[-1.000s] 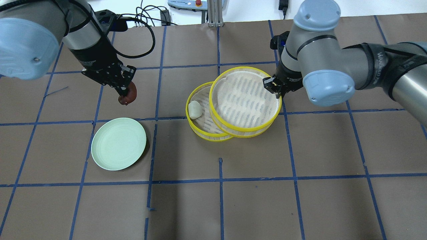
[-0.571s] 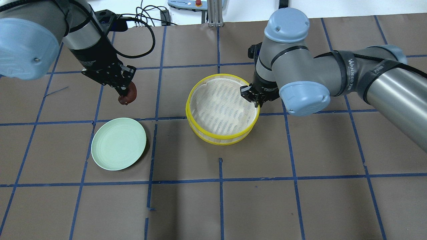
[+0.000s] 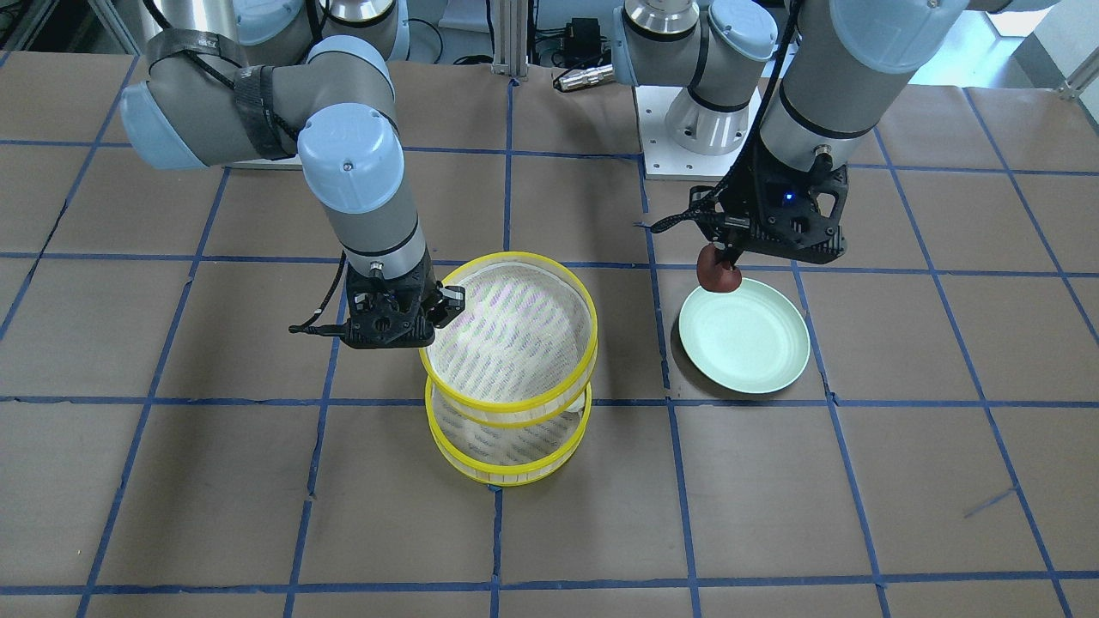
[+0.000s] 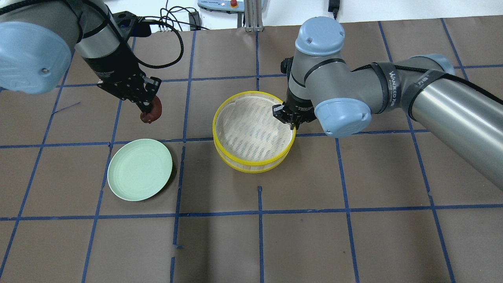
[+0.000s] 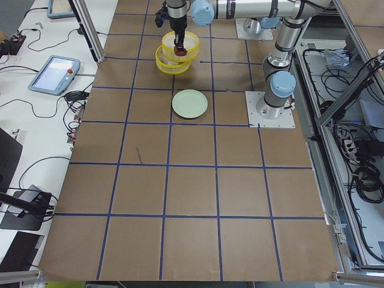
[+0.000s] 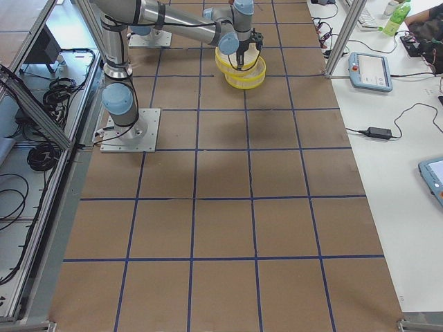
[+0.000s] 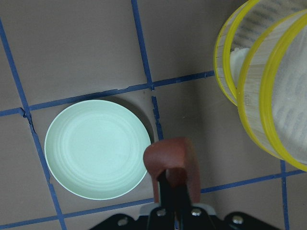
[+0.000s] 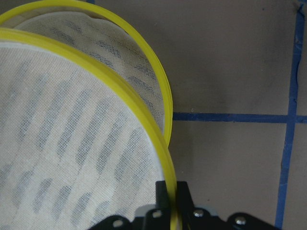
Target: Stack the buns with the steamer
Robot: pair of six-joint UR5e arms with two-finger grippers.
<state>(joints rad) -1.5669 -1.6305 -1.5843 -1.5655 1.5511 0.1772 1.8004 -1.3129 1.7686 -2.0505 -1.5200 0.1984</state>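
A brown-papered bench (image 4: pixel 353 236) ruled into squares by blue tape fills the scene, with cables and a pendant along its far edge.

The upper tray (image 3: pixel 515 330), a yellow-rimmed steamer tier with a mesh floor, hangs over the lower tray (image 3: pixel 506 451), nearly lined up but offset a little. Whether the two touch I cannot tell. The right pincer (image 4: pixel 289 118) is nipped narrow on the upper tray's rim, one finger inside the wall and one outside. Near the trays, on the robot's left, lies a pale green plate (image 4: pixel 139 169) with nothing on it.

The left pincer (image 4: pixel 147 106) holds the brown bun (image 3: pixel 717 273) clear of the bench, beyond the plate's far edge. The white bun (image 7: pixel 236 62) sits in the lower tray, glimpsed through the gap between the trays from the left wrist.

As I judge it, the task is about half done: one bun is housed and its cover tier almost placed. Left to do: seat and release that tier, then carry the brown bun across and set it in the upper tray.
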